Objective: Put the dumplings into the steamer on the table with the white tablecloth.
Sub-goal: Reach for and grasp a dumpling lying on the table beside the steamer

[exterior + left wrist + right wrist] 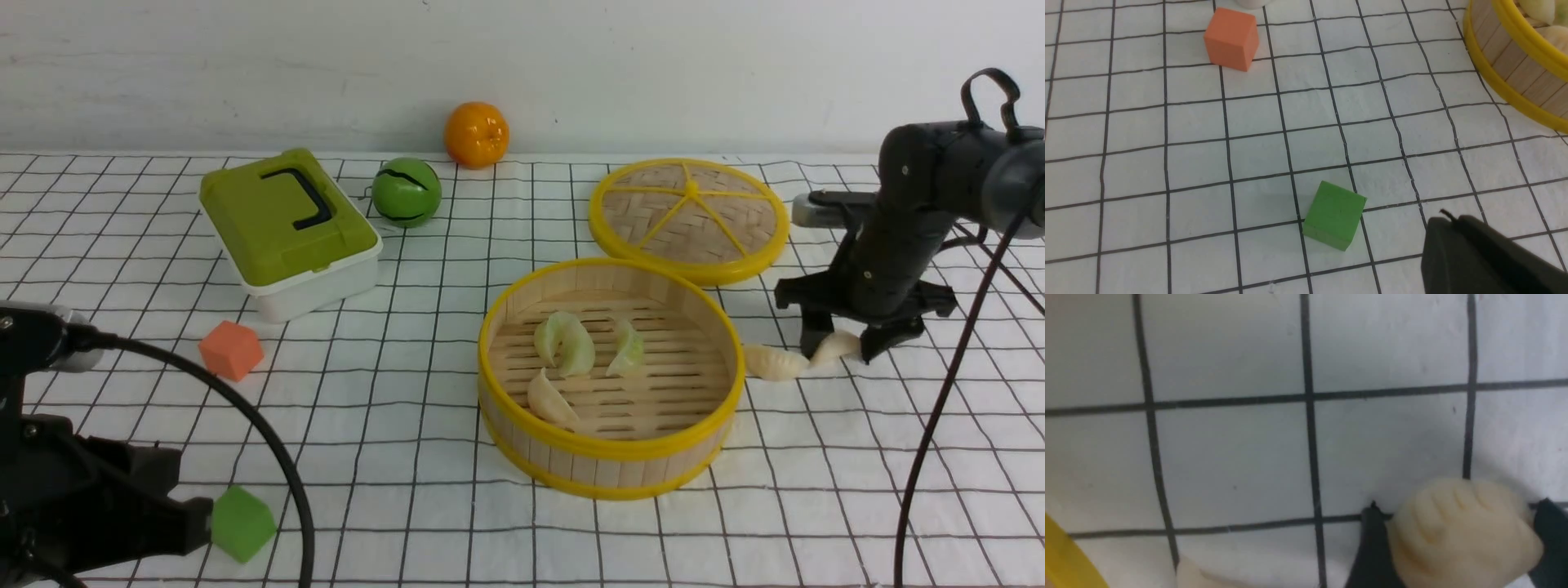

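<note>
The steamer (612,447) stands on the white tablecloth (408,343) at centre; pale green dumplings (563,343) (627,349) and a cream one (551,398) lie inside. Just right of it, two cream dumplings rest on the cloth. My right gripper (839,349) is open and straddles the farther one (834,346) (1461,531), a dark finger (1372,547) close at each side. The other cream dumpling (771,362) lies against the steamer's wall. My left gripper (200,523) (1447,218) is shut on nothing, raised at the near left beside a green cube.
A green cube (242,523) (1334,215) and an orange cube (231,349) (1232,38) sit near left. A green-lidded box (286,229), a green ball (406,192) and an orange (476,135) stand at the back. The woven lid (688,216) lies behind the steamer.
</note>
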Tool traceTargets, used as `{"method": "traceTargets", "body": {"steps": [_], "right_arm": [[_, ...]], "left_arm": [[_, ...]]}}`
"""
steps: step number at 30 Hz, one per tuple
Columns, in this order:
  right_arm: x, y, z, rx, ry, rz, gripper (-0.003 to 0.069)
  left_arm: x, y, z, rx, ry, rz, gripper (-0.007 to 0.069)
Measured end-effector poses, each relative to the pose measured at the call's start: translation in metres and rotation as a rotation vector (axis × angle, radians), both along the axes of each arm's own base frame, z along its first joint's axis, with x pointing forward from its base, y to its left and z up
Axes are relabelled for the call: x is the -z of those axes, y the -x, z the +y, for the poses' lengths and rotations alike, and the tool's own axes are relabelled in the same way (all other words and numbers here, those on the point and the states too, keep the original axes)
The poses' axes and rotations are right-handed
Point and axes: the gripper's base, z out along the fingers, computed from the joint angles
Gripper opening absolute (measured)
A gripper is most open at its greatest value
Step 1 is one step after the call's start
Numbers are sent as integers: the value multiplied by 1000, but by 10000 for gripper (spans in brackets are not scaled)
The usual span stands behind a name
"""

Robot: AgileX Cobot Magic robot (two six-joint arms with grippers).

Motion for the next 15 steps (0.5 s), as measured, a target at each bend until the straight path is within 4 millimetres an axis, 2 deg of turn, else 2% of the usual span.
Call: {"method": "traceTargets", "body": {"steps": [3,9,12,14,15], "right_arm": [[0,0,0,5,-4,4,412],[-1,4,0,-95,25,40,412],[-6,9,-1,-144,44,74,412],[-20,12,-2,-166,57,51,412],[-20,12,-2,-166,57,51,412]], "left_arm": [[0,0,0,0,0,0,7],[0,0,0,0,1,0,11],[0,0,0,-1,2,1,12],[0,0,0,-1,2,1,13],[0,0,0,-1,2,1,13]]}}
